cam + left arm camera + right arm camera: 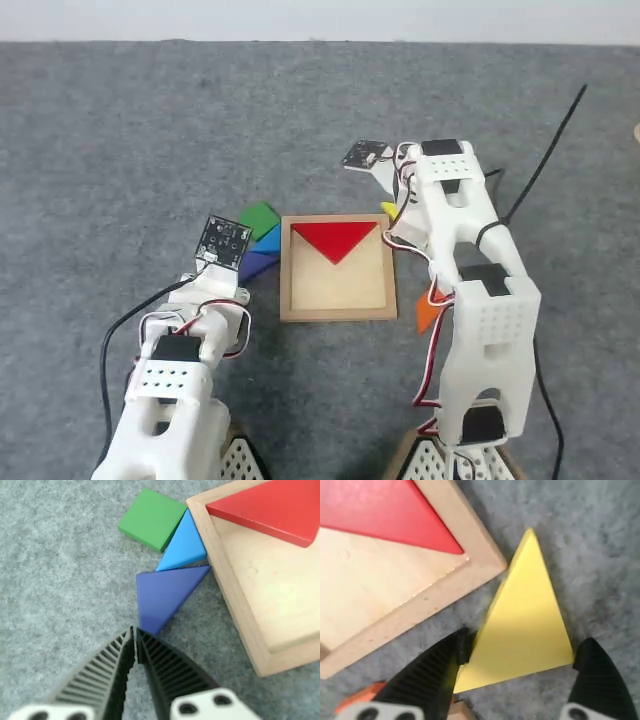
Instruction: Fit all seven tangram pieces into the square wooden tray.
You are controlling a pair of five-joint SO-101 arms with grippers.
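The square wooden tray lies mid-table with a red triangle in its far half. Left of it sit a green square, a light blue triangle and a dark blue triangle. My left gripper is shut and empty, its tips at the dark blue triangle's near corner. My right gripper is open and low over the mat, its fingers on either side of a yellow triangle just outside the tray's rim. An orange piece lies right of the tray, under the right arm.
Grey mat covers the table, with open room at the far side and far left. The right arm stands just right of the tray. A black cable runs off to the far right.
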